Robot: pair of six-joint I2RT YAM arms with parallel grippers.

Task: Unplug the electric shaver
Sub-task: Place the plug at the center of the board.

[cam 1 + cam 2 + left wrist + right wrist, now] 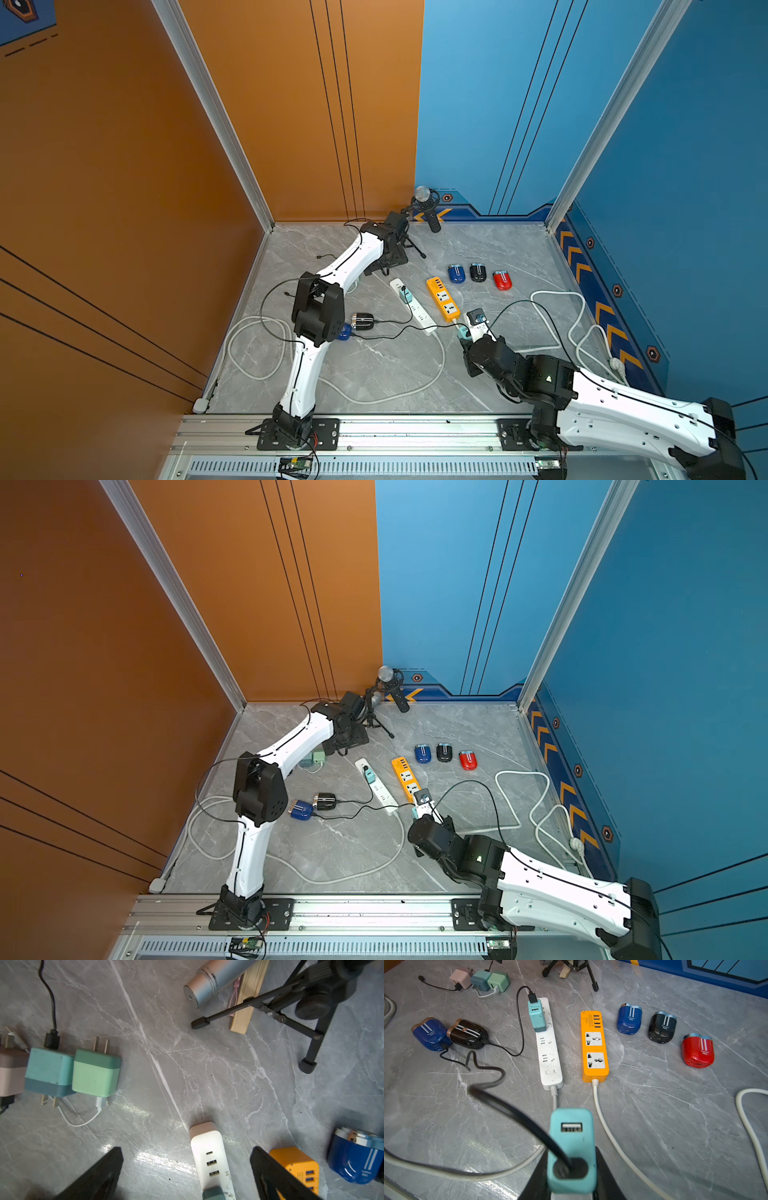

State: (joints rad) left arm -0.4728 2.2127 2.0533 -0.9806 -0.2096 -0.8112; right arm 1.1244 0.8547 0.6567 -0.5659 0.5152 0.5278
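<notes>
**Right gripper** (571, 1176): flat black fingers clamped on a teal charger (572, 1138). The charger is a rounded matte plastic block with one USB slot bare and a black cable (517, 1113) plugged into the other. It is held apart from both strips, just short of their near ends. Its prongs are hidden.

**Left gripper** (186, 1159): textured black fingers spread wide with nothing between them, hanging over the table near the far end of the white power strip (209, 1159). Close by lie a row of loose chargers (48, 1072) and a microphone tripod (311, 1007).

**Task item:** blue shaver (430, 1033). It has a glossy rounded shell with two white stripes and a copper-toned head. It lies well to the left of the right gripper, touching a black shaver (468, 1033) of the same shape. The thin cable runs in loose curls from the held charger to its base.

**Other items:**
- **Second teal charger** (537, 1017): seated in the white strip and takes the black shaver's lead.
- **Orange power strip** (595, 1049): a smooth oblong, straight ahead of the right gripper and beside the white one.
- **Red shaver** (697, 1051): lies ahead and to the right.

**Surface:** a polished, grey-veined marble tabletop (675, 1115).

**Room:** bare slab lies between the right gripper and the blue shaver, crossed by the cable and a thick white cord (554, 1095). To the right, another white cord (557, 292) loops near the blue wall (685, 249).
</notes>
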